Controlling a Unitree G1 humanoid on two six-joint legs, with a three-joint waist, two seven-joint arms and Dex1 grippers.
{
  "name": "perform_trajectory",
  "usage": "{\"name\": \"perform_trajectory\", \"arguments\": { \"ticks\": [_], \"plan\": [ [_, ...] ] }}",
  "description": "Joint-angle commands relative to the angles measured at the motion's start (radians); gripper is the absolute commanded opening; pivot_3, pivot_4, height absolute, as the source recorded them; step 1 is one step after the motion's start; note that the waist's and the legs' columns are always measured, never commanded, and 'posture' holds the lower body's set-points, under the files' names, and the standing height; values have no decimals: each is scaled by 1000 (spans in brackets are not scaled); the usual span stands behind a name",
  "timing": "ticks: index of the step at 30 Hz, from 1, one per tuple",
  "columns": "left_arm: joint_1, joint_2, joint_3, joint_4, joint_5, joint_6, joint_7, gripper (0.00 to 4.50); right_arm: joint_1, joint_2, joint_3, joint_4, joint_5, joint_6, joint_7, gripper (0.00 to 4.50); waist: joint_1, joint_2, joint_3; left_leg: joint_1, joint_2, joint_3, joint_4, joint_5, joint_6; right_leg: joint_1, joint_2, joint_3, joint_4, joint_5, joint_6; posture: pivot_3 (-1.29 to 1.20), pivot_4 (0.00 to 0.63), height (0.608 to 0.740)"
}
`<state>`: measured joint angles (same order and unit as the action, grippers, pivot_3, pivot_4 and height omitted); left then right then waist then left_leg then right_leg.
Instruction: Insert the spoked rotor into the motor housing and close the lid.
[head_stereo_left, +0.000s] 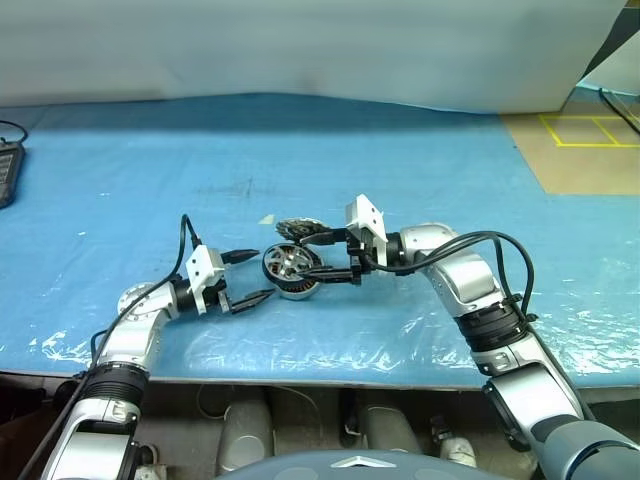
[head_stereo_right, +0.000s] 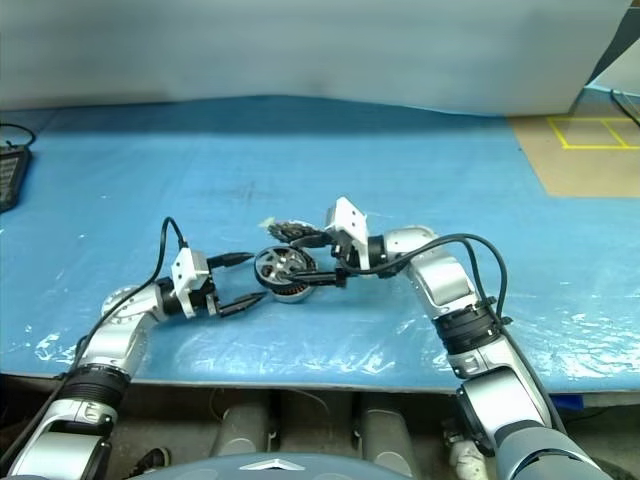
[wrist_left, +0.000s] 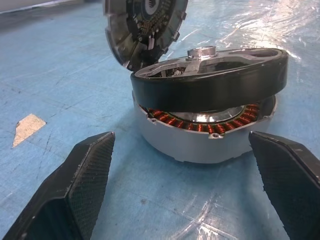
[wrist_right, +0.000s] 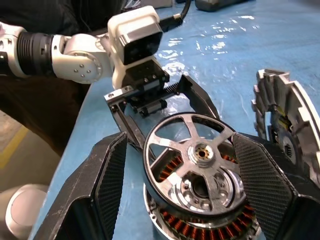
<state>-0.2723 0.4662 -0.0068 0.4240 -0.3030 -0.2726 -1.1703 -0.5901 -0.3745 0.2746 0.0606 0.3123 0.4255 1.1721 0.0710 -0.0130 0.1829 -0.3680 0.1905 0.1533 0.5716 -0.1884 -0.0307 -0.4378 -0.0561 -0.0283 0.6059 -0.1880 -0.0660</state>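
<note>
1. The spoked rotor (wrist_right: 192, 157) sits on top of the motor housing (wrist_left: 200, 142) but is not fully seated: it rests tilted, with the copper windings visible in the gap under its rim.
2. The motor housing stands on the blue table cover (head_stereo_left: 420, 150), between the two grippers.
3. The right gripper (head_stereo_left: 322, 257) straddles the rotor with its jaws spread clear of the rim; nothing is gripped.
4. The left gripper (head_stereo_left: 258, 276) is released, jaws wide, just beside the housing.
5. The lid (wrist_left: 145, 27) stands on edge behind the housing, toothed face outward.
6. Remaining, by judgement: press the rotor level, then fit the lid.
</note>
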Motion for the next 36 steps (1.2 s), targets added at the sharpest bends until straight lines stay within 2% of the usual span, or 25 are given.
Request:
{"name": "perform_trajectory", "arguments": {
  "ticks": [1,29,32,36],
  "plan": [
    [4,11,12,-37,-10,3,-1,4500,-15,21,-23,-21,31,24,-22,3465,0,0,0,0,0,0,0,0,0,0,0,0,0,0,0,0,150,740],
    [16,20,7,-43,12,5,21,4500,-57,118,-6,143,4,117,-125,3465,-1,0,0,0,0,0,0,0,0,0,0,0,0,0,0,0,150,740],
    [19,19,7,-45,15,5,24,4500,-56,116,-1,157,-2,111,-123,2871,-1,0,0,0,0,0,0,0,-1,0,0,0,0,0,0,0,150,740],
    [19,19,7,-45,18,3,28,4500,-56,117,1,173,-11,106,-122,1495,-1,0,0,0,0,0,0,1,-2,0,0,0,0,0,0,0,150,740]
  ]
}}
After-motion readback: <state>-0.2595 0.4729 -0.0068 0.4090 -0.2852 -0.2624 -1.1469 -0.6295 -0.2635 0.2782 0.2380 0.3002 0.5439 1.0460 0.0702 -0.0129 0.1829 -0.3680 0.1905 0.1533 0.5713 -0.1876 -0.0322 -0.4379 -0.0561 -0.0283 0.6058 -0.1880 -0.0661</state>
